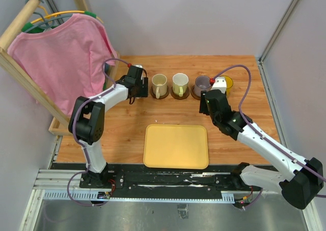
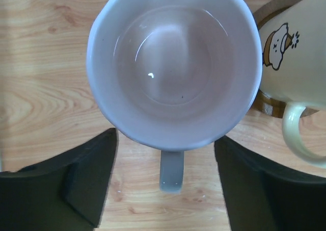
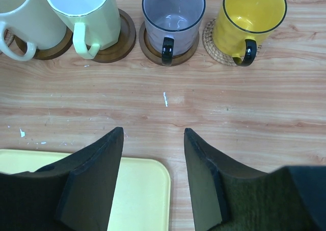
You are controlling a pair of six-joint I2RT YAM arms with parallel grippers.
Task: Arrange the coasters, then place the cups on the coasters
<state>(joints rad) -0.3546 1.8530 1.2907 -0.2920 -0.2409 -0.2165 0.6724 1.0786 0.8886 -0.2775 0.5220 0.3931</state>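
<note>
Left wrist view: L gripper (image 2: 165, 182) jaws spread, pink cup (image 2: 173, 68) just ahead, handle (image 2: 171, 170) betw. fingers (image 2: 86, 180); skewed retreat may snag handle, dragging cup. R gripper (image 3: 153, 139) jaws apart, empty.

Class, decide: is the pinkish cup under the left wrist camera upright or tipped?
Upright. The pinkish cup shows its whole round rim and bare inner bottom from straight above, handle sticking out sideways.

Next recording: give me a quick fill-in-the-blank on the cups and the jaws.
The cup between the open jaws of the left gripper is ___.
The purple cup stands on a dark brown ___.
The yellow tray holds ___ cups.
The open jaws of the right gripper hold ___.
Missing words: pink; coaster; no; nothing.
</note>
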